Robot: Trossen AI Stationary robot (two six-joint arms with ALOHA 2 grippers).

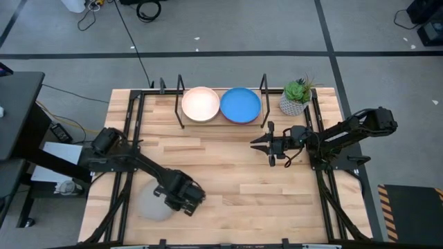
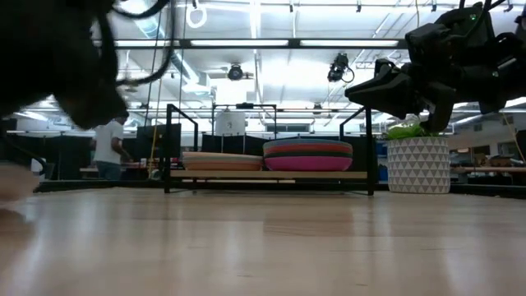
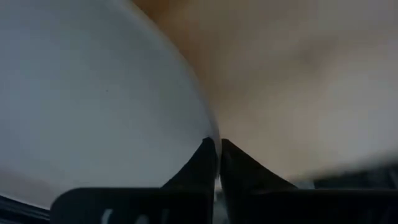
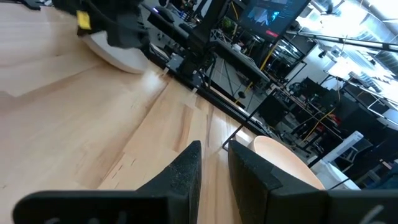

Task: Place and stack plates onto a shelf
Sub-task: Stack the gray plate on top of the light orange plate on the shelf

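two stacks are already sitting side by side on the shelf (image 1: 173, 111) at the far edge of the desk (image 1: 228, 180) — the left one topped by a cream plate (image 1: 201, 104), the right one by a bright blue plate (image 1: 240, 104). from the low view the right stack (image 2: 308, 155) stands clearly taller, with magenta, teal and orange rims showing, while the left stack (image 2: 222, 161) is short. splitting them into two piles makes sense, since the ledge only fits two plates across between its black rods.

one pale greyish plate (image 1: 151, 202) is left out, lying flat near the front left corner of the desk, wholly on the top as far as i can judge from above. my left tool (image 1: 185, 197) is down at its rim on the side nearest the middle of the desk. in the wrist view my two fingers (image 3: 205, 163) are pinched nearly together right at the plate's edge (image 3: 93, 106) — looks like a clamp on the rim, gripping thin because a flat plate gives nothing else to grab.

my right tool (image 1: 264, 144) hangs over the desk just in front of the shelf, near the potted plant (image 1: 296, 97), fingers a small gap apart and holding nothing — parked out of the way, i'd guess, leaving the shelf front open.
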